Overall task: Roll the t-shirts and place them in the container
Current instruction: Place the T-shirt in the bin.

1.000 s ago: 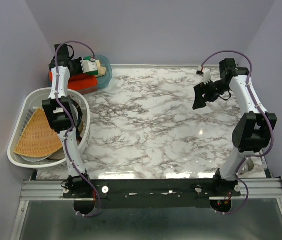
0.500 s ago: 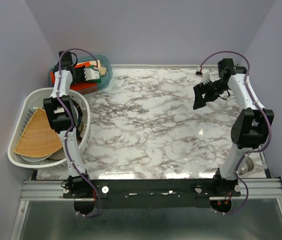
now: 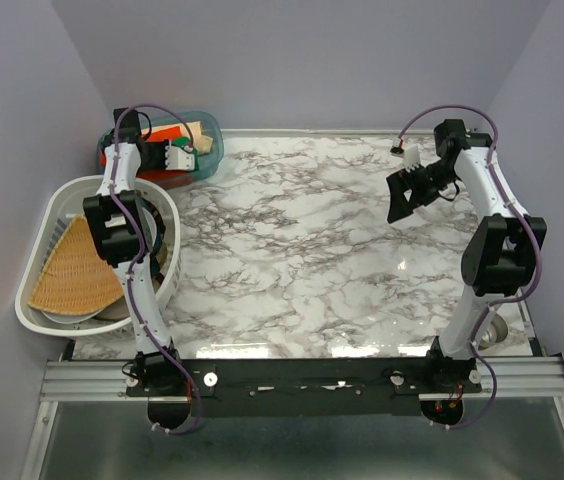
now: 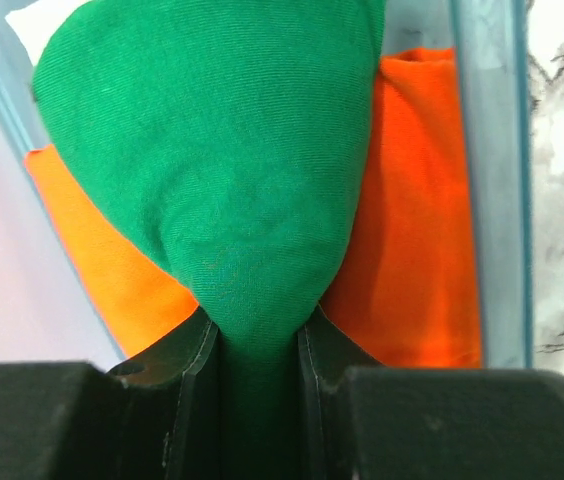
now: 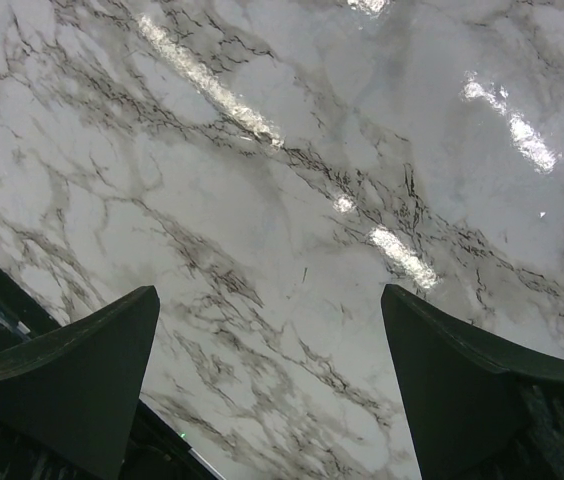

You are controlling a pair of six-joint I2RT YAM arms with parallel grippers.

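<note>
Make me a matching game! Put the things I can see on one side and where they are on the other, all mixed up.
Things:
1. dark green fabric t-shirt
2. orange fabric t-shirt
3. tan woven fan-shaped mat
4. right end effector

Places:
A. in the white plastic basket
B. open above the marble table
C. pinched by the left end effector
D. lying in the clear blue plastic bin

Pairs: 1-C, 2-D, 3-A, 4-B

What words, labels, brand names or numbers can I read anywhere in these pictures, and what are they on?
None can be read. The dark green fabric t-shirt pinched in the left gripper is plain, and so is the orange-red fabric beside it. The white plastic basket, the clear blue plastic bin and the marble-patterned table show no print. The open right gripper bears no marking.
</note>
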